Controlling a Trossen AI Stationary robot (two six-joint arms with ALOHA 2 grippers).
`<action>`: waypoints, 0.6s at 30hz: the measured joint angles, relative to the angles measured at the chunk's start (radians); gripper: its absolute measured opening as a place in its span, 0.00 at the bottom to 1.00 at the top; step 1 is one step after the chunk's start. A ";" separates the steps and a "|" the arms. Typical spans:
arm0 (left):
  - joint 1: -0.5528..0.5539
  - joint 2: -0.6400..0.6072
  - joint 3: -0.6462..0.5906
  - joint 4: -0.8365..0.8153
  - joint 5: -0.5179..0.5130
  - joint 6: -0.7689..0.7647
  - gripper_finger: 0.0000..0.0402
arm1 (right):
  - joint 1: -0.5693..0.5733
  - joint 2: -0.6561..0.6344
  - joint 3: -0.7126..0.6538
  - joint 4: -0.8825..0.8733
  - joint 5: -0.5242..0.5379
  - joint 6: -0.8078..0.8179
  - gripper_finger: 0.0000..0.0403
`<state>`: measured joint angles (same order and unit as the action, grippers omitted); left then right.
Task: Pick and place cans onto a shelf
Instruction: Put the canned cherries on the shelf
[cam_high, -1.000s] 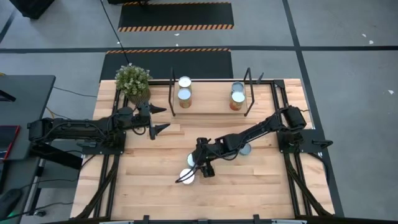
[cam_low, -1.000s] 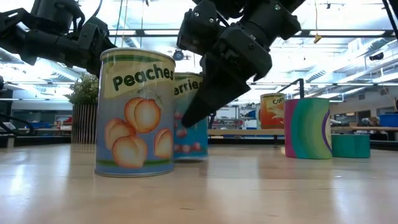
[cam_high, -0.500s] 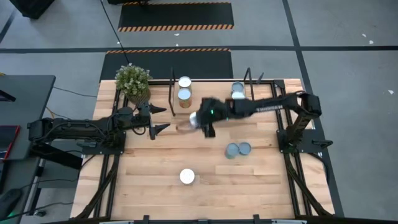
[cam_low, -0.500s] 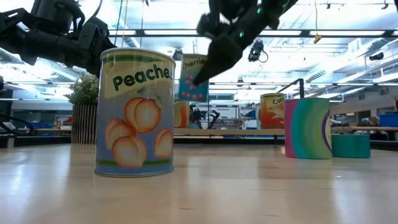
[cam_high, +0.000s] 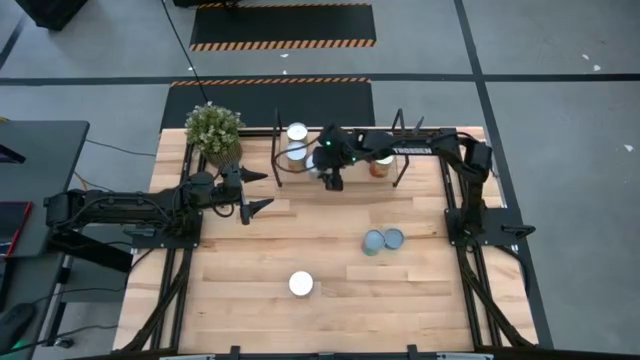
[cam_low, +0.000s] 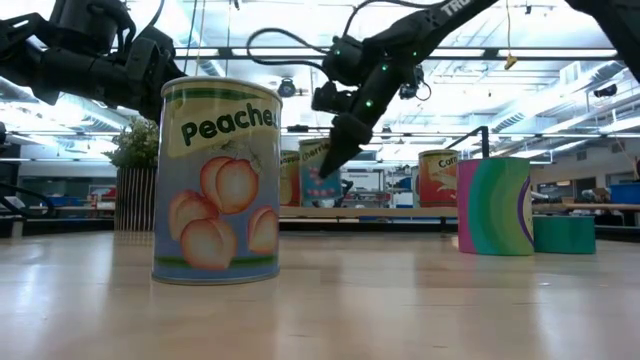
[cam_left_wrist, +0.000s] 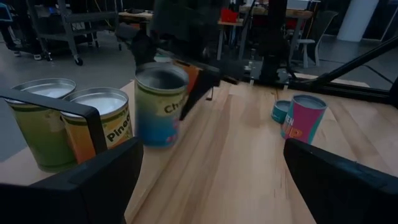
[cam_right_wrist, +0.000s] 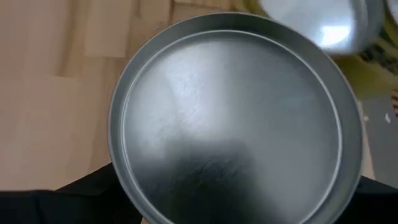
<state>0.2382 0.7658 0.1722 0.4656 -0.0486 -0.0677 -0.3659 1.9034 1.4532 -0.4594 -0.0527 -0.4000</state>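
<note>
- From above, a can is being held by the right gripper (cam_high: 331, 166) over the shelf (cam_high: 345, 170), beside two cans (cam_high: 296, 143) at its left end; the left gripper (cam_high: 255, 192) is being kept near the plant (cam_high: 213, 129), jaws wide.
- At table height, the cherries can (cam_low: 318, 172) is being gripped above the shelf board; a peaches can (cam_low: 217, 181) is standing on the tabletop (cam_low: 400, 300).
- In the left wrist view, the can (cam_left_wrist: 160, 106) is being clasped beside a pineapple can (cam_left_wrist: 102, 121).
- In the right wrist view, a silver lid (cam_right_wrist: 233, 118) is filling the frame.

Two matte black jointed arms, loose black cable loops, green indicator light, white lettering on right arm (cam_high: 420, 150)
</note>
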 joint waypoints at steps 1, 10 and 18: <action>0.000 0.000 0.000 0.000 0.000 0.000 0.99 | -0.008 0.000 0.001 -0.007 -0.001 -0.001 0.78; 0.000 0.000 0.000 0.001 0.000 0.001 0.99 | -0.057 0.015 0.002 0.004 -0.054 -0.020 0.79; 0.000 0.000 0.000 -0.001 0.000 -0.003 0.99 | -0.070 0.057 0.003 0.053 -0.032 -0.020 0.87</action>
<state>0.2379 0.7654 0.1722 0.4644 -0.0483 -0.0704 -0.4362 1.9603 1.4563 -0.4062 -0.0851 -0.4197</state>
